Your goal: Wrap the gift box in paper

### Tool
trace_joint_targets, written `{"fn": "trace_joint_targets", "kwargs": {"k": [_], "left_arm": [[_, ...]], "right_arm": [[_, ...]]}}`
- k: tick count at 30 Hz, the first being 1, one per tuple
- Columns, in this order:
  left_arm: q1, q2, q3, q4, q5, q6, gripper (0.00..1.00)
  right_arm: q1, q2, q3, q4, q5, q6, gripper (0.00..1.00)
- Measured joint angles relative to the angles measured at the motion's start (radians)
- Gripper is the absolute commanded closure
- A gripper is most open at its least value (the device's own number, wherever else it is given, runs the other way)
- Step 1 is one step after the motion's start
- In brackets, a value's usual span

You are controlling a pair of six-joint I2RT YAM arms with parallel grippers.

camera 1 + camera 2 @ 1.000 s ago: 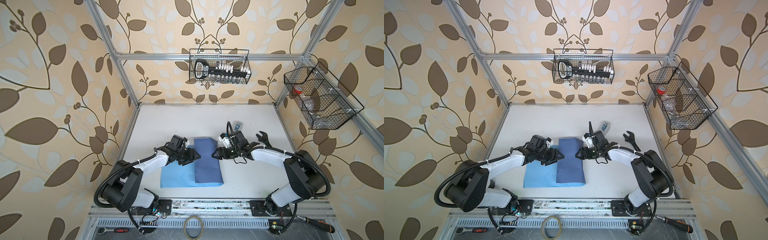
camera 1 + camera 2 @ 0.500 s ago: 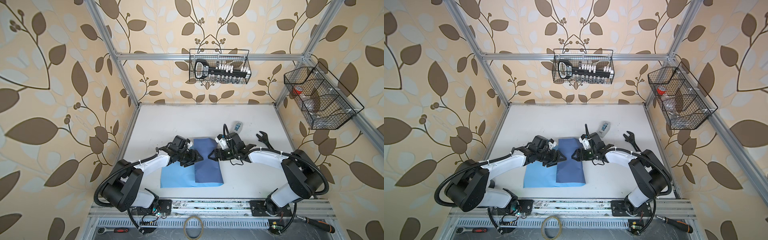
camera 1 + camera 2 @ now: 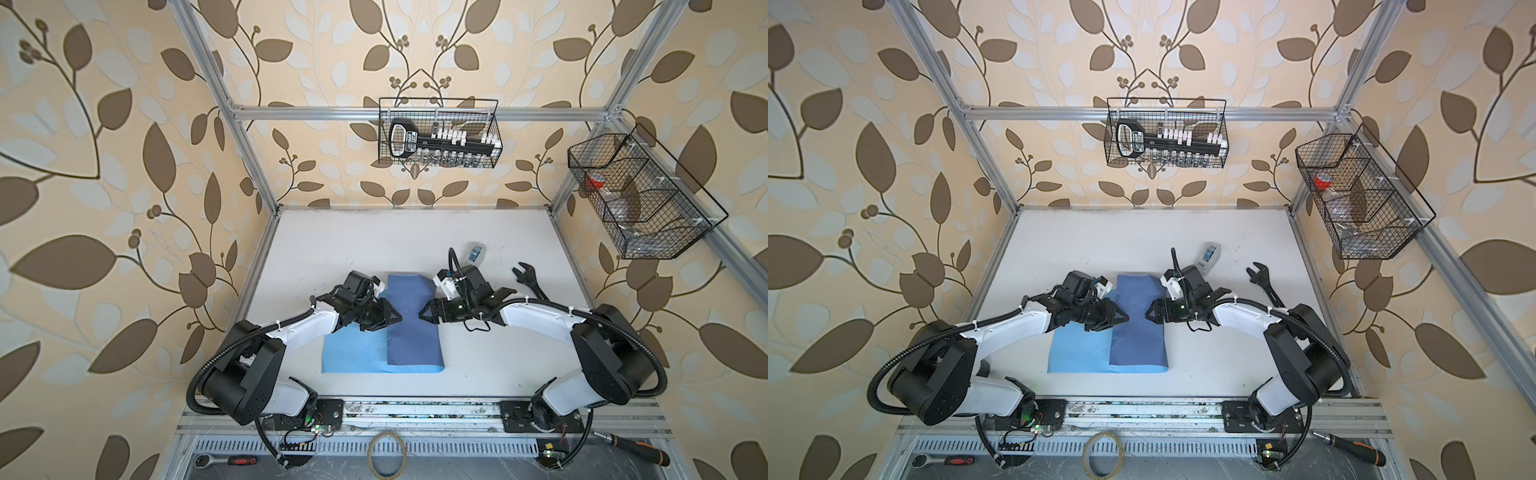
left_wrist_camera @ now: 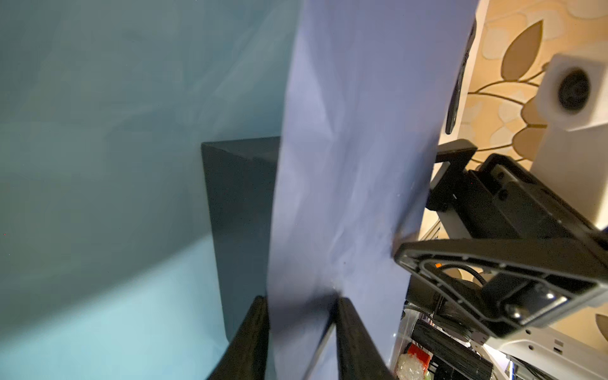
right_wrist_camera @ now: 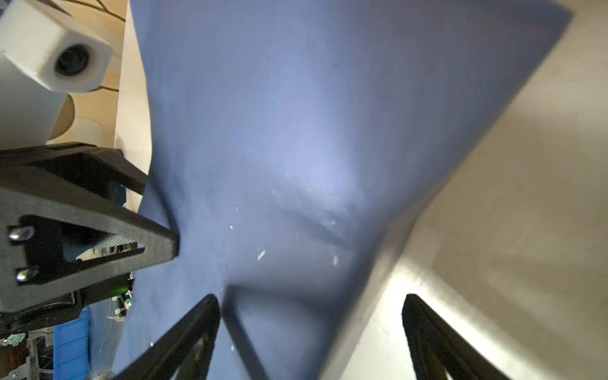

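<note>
The paper [image 3: 353, 353] lies light blue on the table, and its darker slate-blue flap [image 3: 413, 332] is folded over the gift box. In both top views the flap hides the box. The left wrist view shows one dark side of the gift box [image 4: 240, 214] below the flap's edge. My left gripper [image 3: 397, 319] [image 3: 1125, 319] is at the flap's left edge. Its fingers stand narrowly apart with the flap's edge between them [image 4: 301, 301]. My right gripper [image 3: 424, 318] [image 5: 311, 297] faces it at the flap's right edge and is wide open. One of its fingers is over the flap and one over the bare table.
A clear tape dispenser [image 3: 476, 252] and a black wrench [image 3: 528, 280] lie behind the right arm. Wire baskets hang on the back wall [image 3: 440, 133] and the right wall [image 3: 640, 199]. A tape ring [image 3: 386, 455] and hand tools lie below the front rail.
The left jaws have narrowed around the flap's left edge. The right gripper has stayed at the flap's right edge and opened wider.
</note>
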Motion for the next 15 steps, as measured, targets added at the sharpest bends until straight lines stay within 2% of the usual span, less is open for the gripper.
{"fn": "trace_joint_targets", "kwargs": {"k": [7,15], "left_arm": [[0.0,-0.015,-0.027,0.042,0.0,-0.028,0.76],[0.0,-0.029,-0.056,0.086,0.0,-0.052,0.79]], "right_arm": [[-0.051,-0.036,-0.002,-0.031,-0.019,-0.025,0.13],[-0.042,0.04,-0.002,0.027,-0.079,0.015,0.11]]}}
